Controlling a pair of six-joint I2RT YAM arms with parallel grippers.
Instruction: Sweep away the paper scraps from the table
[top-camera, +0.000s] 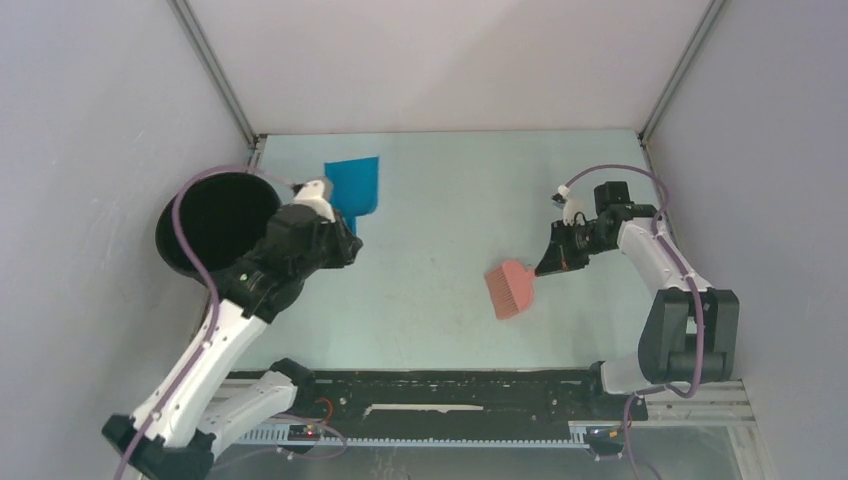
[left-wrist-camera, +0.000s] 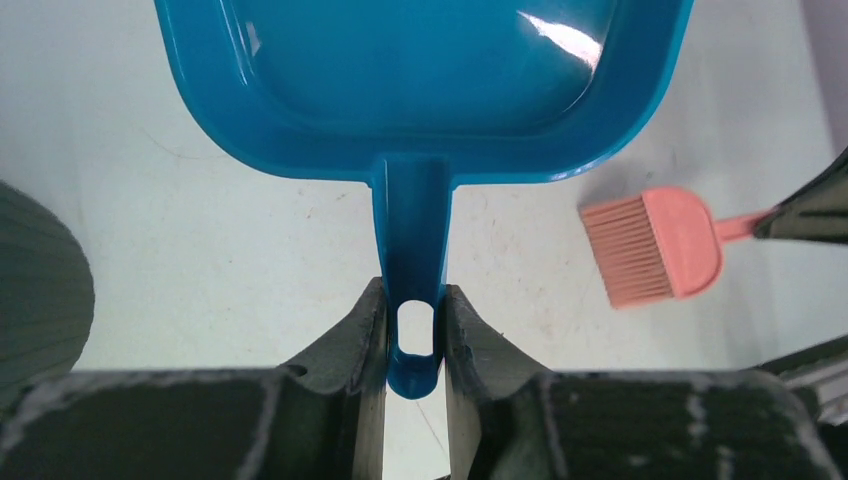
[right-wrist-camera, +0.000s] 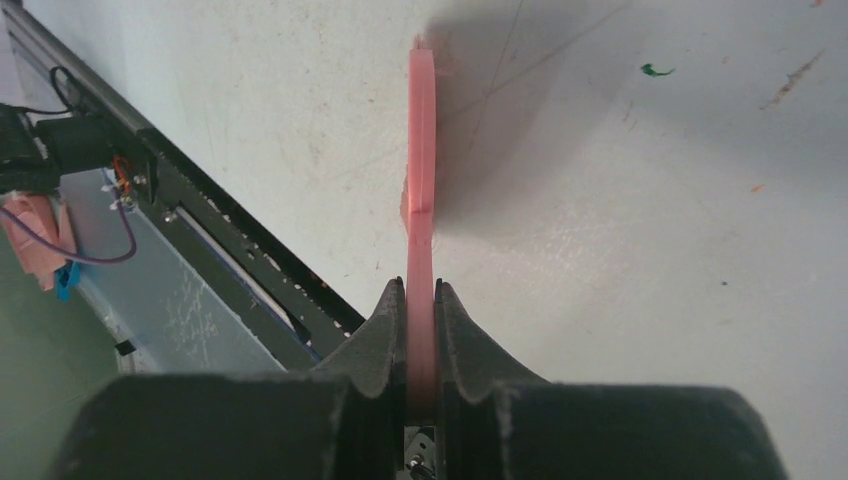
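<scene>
My left gripper (top-camera: 350, 230) is shut on the handle of the blue dustpan (top-camera: 353, 184), which is held at the far left of the table (top-camera: 450, 180). In the left wrist view the jaws (left-wrist-camera: 412, 296) clamp the handle and the dustpan's tray (left-wrist-camera: 420, 70) looks empty. My right gripper (top-camera: 549, 264) is shut on the handle of the pink brush (top-camera: 511, 289), bristles toward the near left. The right wrist view shows the brush (right-wrist-camera: 421, 130) edge-on between the jaws (right-wrist-camera: 421, 292). No paper scraps show in the top view. A tiny green fleck (right-wrist-camera: 655, 70) lies on the table; I cannot tell whether it is paper.
A black round bin (top-camera: 215, 222) stands at the table's left edge, beside the dustpan; it also shows in the left wrist view (left-wrist-camera: 40, 290). The black rail (top-camera: 450, 390) runs along the near edge. Grey walls close in the left, back and right sides.
</scene>
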